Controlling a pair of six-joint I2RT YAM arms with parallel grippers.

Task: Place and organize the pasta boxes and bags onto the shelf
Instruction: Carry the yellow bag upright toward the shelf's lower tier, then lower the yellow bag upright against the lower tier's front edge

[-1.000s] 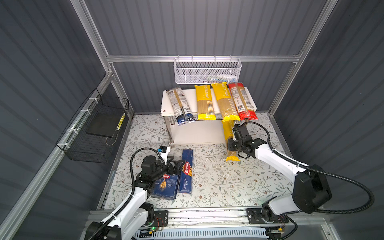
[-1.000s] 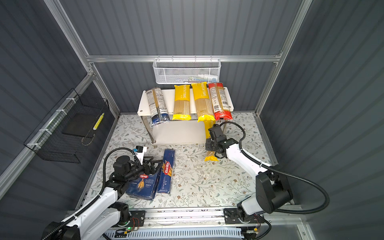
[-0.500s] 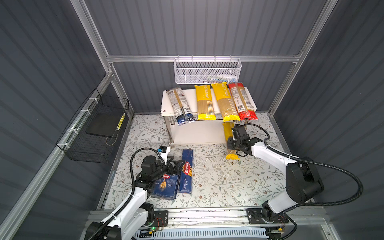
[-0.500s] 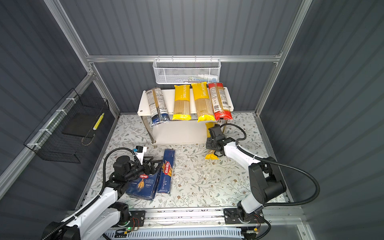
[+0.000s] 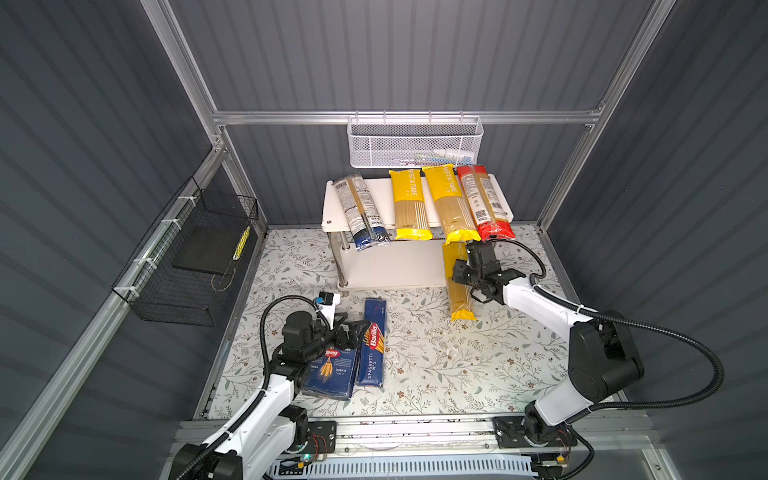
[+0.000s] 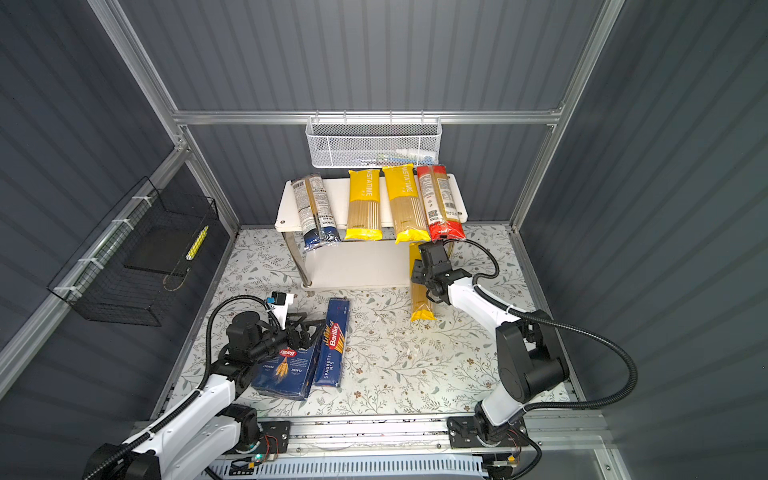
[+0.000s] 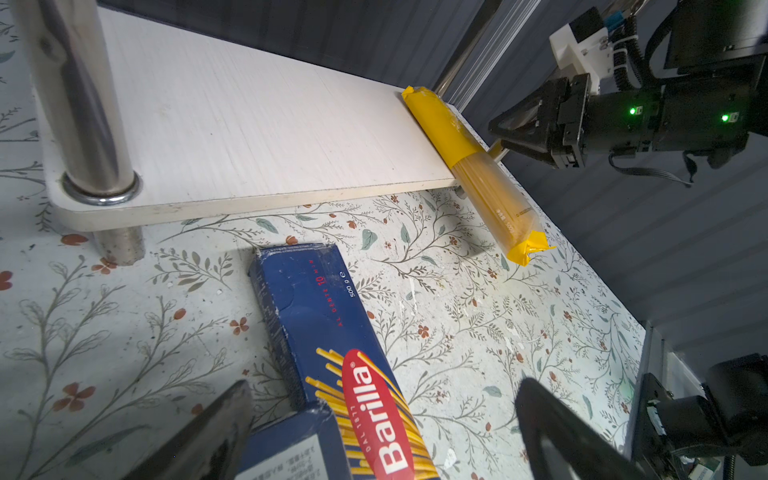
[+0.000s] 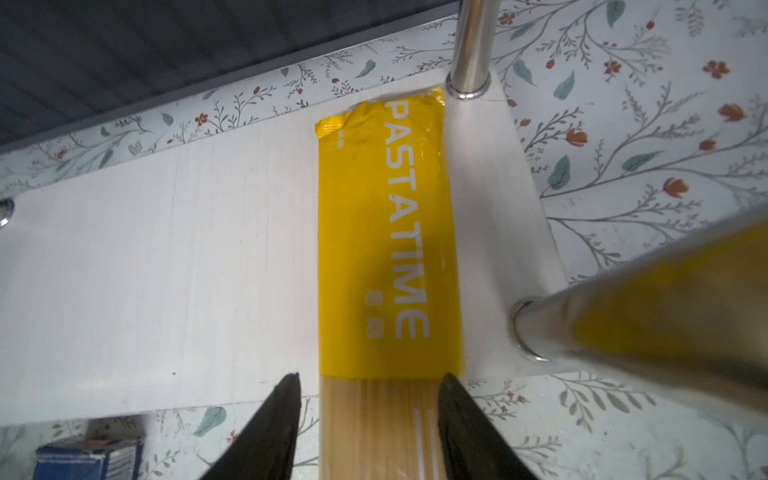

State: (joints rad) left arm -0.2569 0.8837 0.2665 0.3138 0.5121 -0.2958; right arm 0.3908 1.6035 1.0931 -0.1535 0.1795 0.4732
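The left gripper (image 5: 352, 330) hangs unclenched over the wide Barilla box (image 5: 332, 370) and spaghetti box (image 5: 372, 349), both on the mat (image 5: 415, 365) before the shelf (image 5: 384, 199). Rightward, a yellow bag (image 5: 460, 301) lies half on the lower board (image 5: 386, 266). The right gripper (image 8: 370, 376) straddles it, apparently released. The next move calls for pushing it fully in.

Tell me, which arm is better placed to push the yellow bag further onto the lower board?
Right. The right tool straddles the yellow bag, which lies half on the lower board. The left tool is over the blue boxes, well away from it.
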